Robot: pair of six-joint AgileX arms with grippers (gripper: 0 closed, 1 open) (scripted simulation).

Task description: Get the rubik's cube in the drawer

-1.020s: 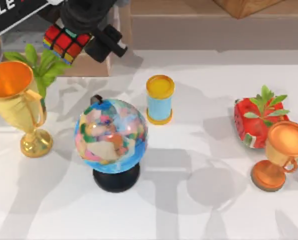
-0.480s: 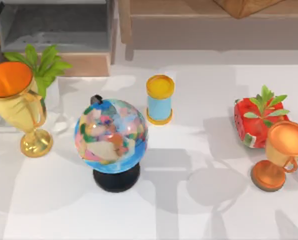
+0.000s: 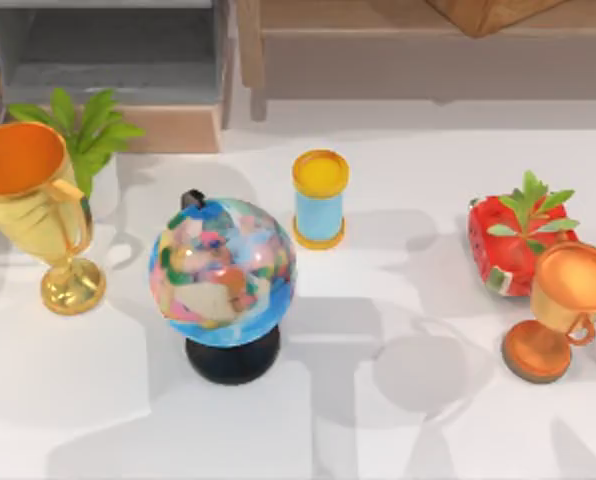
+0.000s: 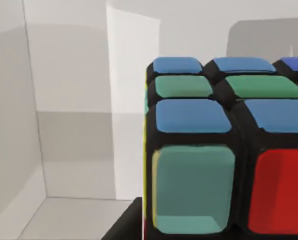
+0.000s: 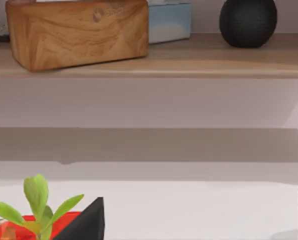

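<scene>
Rubik's cube [image 4: 224, 150] fills my left wrist view unlabelled; claw state cannot be told.

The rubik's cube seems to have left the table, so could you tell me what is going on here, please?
The left wrist view has the rubik's cube right up against the camera, with pale grey walls and floor around it. From above, the drawer at the table's far left stands open. The globe, the yellow-topped cylinder and both trophies stand untouched on the table.
</scene>
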